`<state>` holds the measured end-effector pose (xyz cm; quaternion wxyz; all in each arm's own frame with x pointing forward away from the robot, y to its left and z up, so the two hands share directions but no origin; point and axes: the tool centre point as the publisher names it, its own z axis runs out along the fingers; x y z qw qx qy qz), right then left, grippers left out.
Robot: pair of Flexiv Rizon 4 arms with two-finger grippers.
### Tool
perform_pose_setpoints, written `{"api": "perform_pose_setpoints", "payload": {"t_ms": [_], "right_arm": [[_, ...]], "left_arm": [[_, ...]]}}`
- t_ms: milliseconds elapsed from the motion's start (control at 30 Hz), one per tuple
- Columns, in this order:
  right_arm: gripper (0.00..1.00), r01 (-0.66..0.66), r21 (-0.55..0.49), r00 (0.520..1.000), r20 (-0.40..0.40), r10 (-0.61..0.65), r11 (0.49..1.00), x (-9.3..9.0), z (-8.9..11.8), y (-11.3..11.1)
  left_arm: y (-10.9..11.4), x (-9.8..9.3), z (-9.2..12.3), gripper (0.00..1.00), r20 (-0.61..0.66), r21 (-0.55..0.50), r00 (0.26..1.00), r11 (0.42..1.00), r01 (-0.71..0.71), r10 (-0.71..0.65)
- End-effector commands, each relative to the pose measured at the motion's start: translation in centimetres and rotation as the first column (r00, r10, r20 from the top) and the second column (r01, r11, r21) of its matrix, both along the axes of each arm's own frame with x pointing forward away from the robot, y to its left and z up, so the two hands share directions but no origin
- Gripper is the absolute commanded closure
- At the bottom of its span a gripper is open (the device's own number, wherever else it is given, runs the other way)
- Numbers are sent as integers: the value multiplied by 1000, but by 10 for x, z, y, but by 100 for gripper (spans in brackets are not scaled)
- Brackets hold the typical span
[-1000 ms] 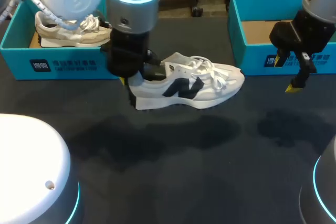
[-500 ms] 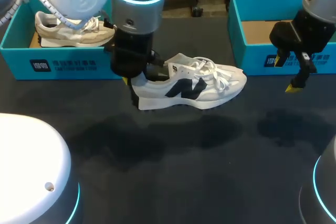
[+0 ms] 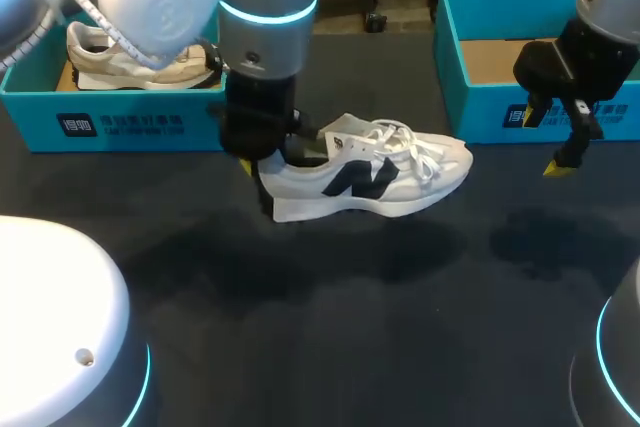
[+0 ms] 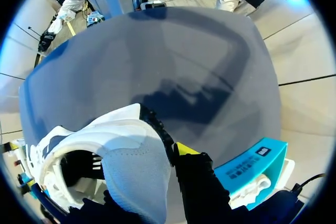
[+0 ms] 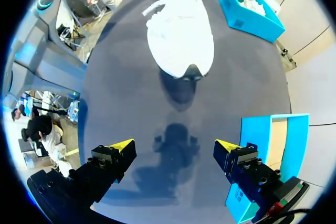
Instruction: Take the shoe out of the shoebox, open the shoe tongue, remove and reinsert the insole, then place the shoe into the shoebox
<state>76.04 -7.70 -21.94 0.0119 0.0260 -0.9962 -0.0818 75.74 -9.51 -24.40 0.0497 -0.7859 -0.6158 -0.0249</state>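
The shoe [image 3: 370,177], white with a dark side mark, is pinched at its heel by the left claw [image 3: 258,173]. It lies between the two boxes with its toe pointing toward the right claw [image 5: 173,149]. That claw hangs spread wide and empty over the dark surface [image 3: 400,327], just beside the open teal shoebox [image 3: 480,115].

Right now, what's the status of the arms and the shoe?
Left end effector shut on shoe at heel, held off table. Right end effector open, by right box. Other shoe in left box, out of path.
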Motion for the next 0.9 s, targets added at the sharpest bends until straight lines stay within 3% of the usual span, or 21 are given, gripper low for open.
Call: {"api": "perform_pose_setpoints", "payload": {"t_ms": [33,400,900], "right_arm": [[0,0,-1,1000,0,0,1000,0,-1,0],[0,0,-1,1000,0,0,1000,0,-1,0],[0,0,-1,1000,0,0,1000,0,-1,0]], "left_arm": [[-8,6,-23,100,-15,9,1000,1000,-3,4],[-15,7,-68,100,-21,11,999,999,-47,47],[-11,-1,-112,100,65,0,996,998,63,-63]]}}
